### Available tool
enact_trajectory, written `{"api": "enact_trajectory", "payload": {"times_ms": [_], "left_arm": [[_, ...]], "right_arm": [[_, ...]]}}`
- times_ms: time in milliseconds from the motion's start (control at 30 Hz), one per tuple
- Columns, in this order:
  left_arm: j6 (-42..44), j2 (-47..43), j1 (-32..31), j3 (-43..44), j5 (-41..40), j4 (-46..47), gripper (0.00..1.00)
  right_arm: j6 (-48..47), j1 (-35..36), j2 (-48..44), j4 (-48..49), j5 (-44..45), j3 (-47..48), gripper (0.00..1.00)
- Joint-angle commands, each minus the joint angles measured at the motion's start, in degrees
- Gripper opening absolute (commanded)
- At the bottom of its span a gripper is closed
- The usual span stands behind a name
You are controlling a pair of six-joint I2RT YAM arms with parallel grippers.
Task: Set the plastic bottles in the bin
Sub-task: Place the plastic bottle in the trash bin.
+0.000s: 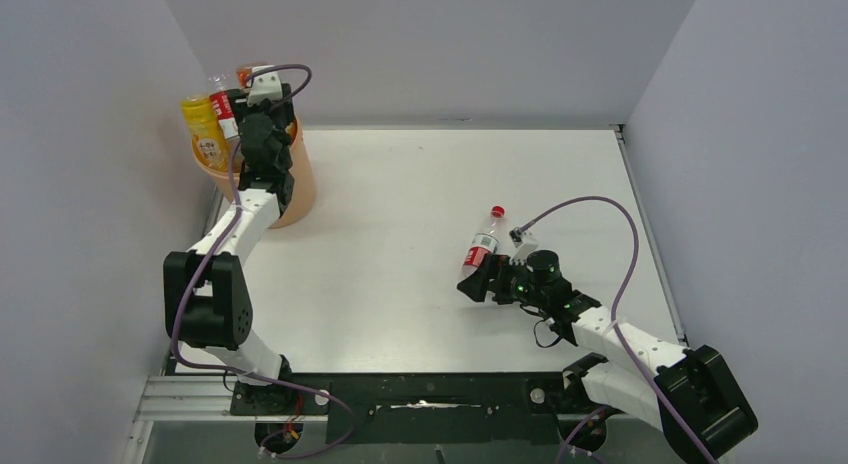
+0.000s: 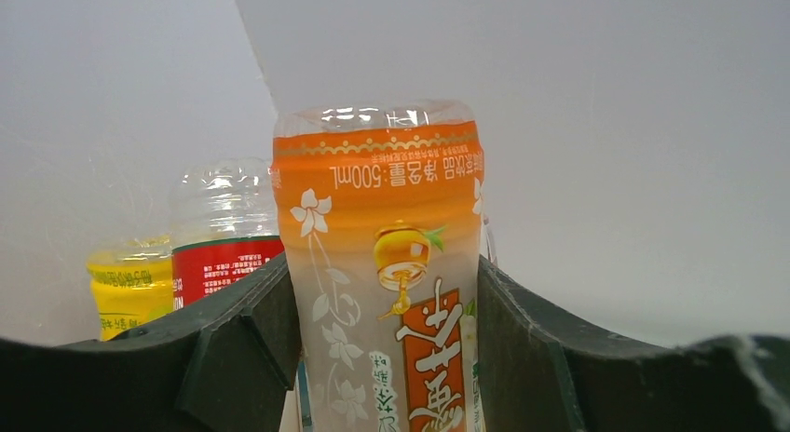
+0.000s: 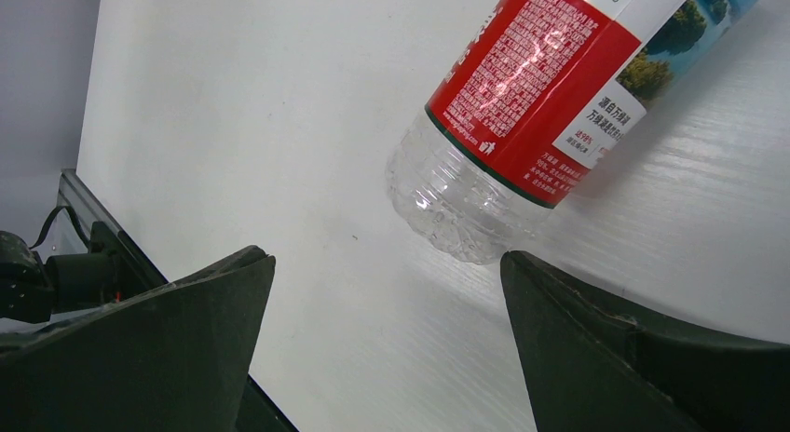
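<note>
The left arm reaches to the far left corner of the table [image 1: 400, 204], where the bin [image 1: 300, 189] stands. The left gripper [image 2: 384, 274] is over the bin's mouth. Its wrist view shows it letting go of an orange bottle [image 2: 382, 190], with one finger [image 2: 242, 348] on each side of the label. The top view does not show how deep this bottle sits in the bin.

Just behind the orange bottle are a red bottle [image 2: 224, 236] and a yellow bottle [image 2: 130, 288]. In the top view both stick up out of the bin's left side, and the yellow one holds yellow liquid.

On the right half of the table, well apart from the bin, a lying bottle [image 1: 483, 246] rests on its side. It is clear and has a red label. Its red cap [image 1: 497, 212] points toward the back wall and its base points toward the right arm.

The right gripper [image 3: 387, 260] is low over the table just in front of that base, with its fingers [image 3: 168, 348] spread wide. The base lies ahead of the fingertips, nearer the right-hand one in the wrist view. Neither finger touches it, and the gap between them holds nothing.
</note>
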Motion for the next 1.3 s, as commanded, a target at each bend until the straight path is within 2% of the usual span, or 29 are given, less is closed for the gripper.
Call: {"api": "enact_trajectory", "payload": {"times_ms": [0,167,433,600,1133,1267], "left_arm": [[-0.6,0.9,0.9,-0.1,-1.6,-7.8,0.59],[-0.7,-1.9,0.8,-1.4,-2.3,-7.6,0.62],[-0.6,-2.9,0.9,-3.3,-3.4,-7.5,0.72],[-1.3,-3.0,0.9,-3.8,-3.8,-7.7,0.74],[-1.9,-4.2,1.4,-2.9,-6.9,-8.1,0.89],[-2.1,-4.1,1.5,-2.6,-7.7,-8.5,0.9]], "right_arm": [[-0.1,0.3,0.2,3.3,0.3,0.1,0.98],[0.1,0.4,0.3,3.7,0.1,0.3,0.98],[0.5,0.9,-0.8,3.5,0.5,-0.1,0.98],[0.5,1.0,-1.3,3.2,0.5,-0.2,0.98],[0.8,1.5,-0.9,3.8,0.8,-0.5,0.98],[0.6,1.6,-0.1,4.0,0.5,-0.2,0.98]]}}
